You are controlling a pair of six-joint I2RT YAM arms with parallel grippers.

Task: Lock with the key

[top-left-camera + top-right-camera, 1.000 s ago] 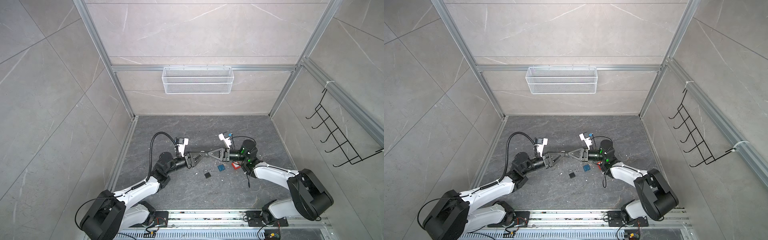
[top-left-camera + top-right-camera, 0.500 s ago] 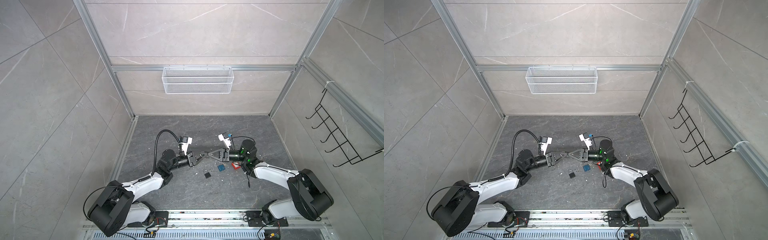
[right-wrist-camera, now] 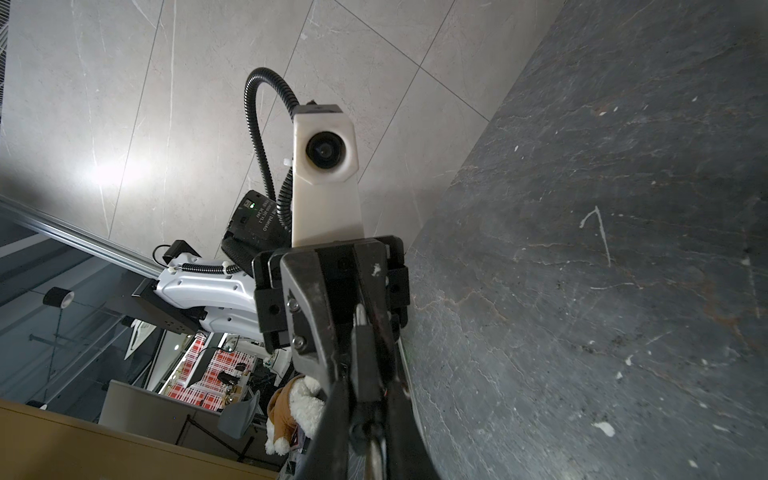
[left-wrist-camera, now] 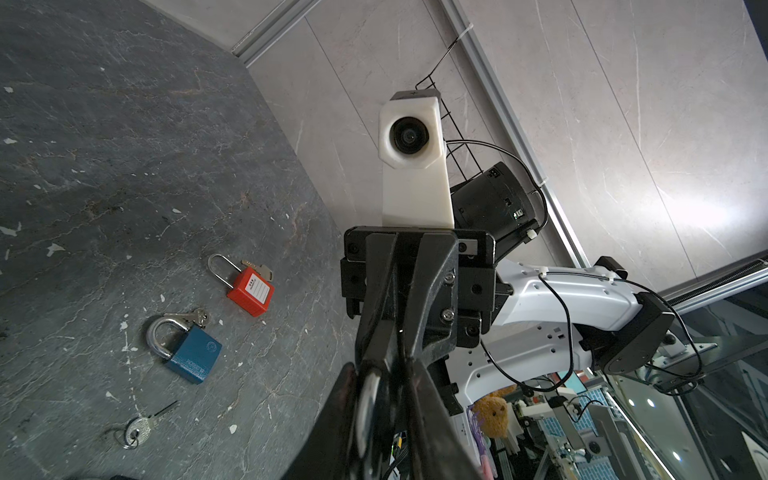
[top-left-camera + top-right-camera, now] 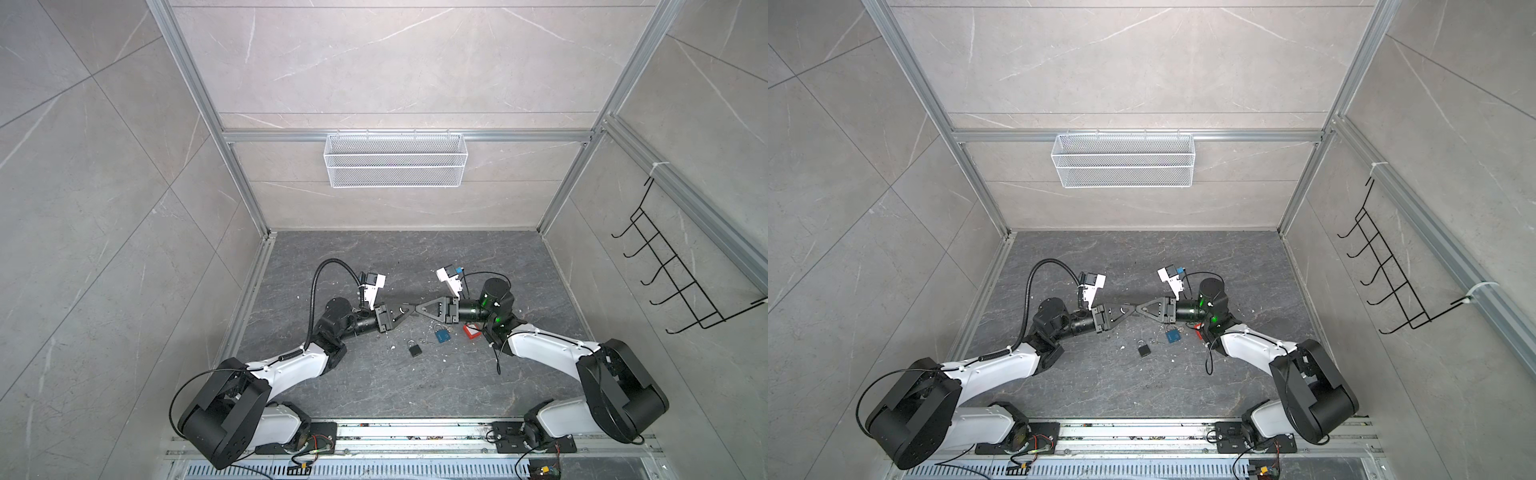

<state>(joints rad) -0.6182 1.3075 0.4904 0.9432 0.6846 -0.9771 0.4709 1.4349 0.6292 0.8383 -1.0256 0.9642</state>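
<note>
Nearest the arm bases, a black padlock (image 5: 414, 350) lay flat on the dark stone worktop (image 5: 374, 386), its shackle toward the back wall. Just beyond it lay a loose key on a ring (image 4: 139, 428). Next came a blue padlock (image 4: 193, 355) with keys beside its shackle, and then a red padlock (image 4: 250, 291) with a key against its top edge. In both top views the red one was partly hidden under the right arm.

A little behind this row, the two arms met tip to tip over the middle of the worktop, raised clear of it. The right fingers (image 4: 432, 299) were pressed almost together, pinching a slim silvery piece that looked like a key (image 4: 368, 399). The left fingers (image 3: 309, 324) held a dark padlock from the opposite side.

Farthest back, a white wire basket (image 5: 395, 166) hung on the rear wall.
</note>
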